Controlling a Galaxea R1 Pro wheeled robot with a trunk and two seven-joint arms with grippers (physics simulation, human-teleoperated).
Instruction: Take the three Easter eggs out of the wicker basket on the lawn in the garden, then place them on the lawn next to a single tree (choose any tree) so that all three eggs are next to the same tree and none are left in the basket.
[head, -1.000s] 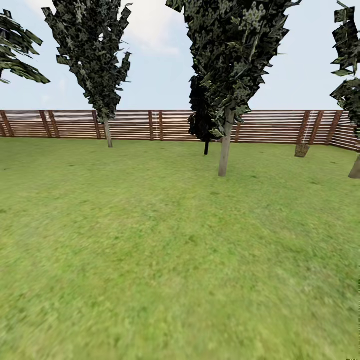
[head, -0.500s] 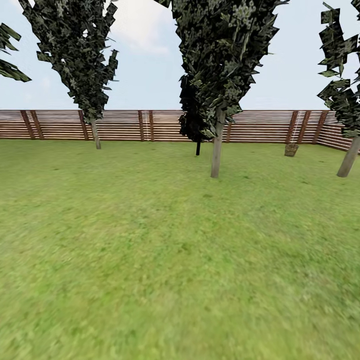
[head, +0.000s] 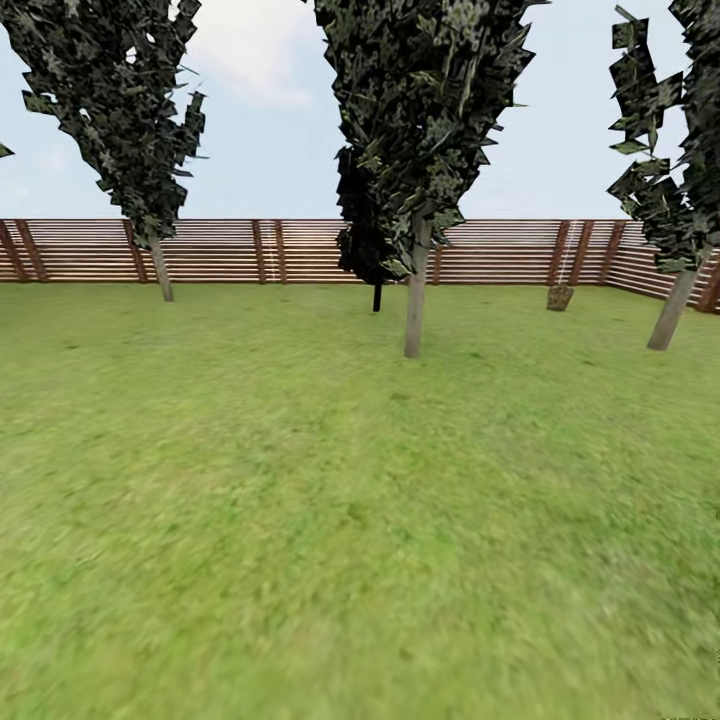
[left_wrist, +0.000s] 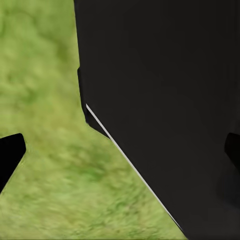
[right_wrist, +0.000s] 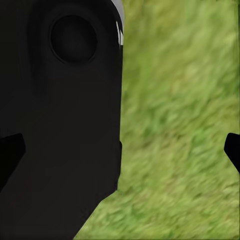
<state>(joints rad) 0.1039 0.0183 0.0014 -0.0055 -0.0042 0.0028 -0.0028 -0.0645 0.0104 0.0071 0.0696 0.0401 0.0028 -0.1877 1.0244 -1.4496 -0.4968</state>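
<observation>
Slatted brown fence (head: 300, 250) runs 9 to 3 o'clock, pale cloudy sky (head: 270, 120) above, even daylight.

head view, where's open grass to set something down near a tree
The lawn is open across the whole foreground. Bare grass rings the middle tree, widest on its near side. Open grass also lies between it and the left tree, and toward the right tree. It gets tighter behind the middle trunk, where a dark tree and the fence stand.
</observation>
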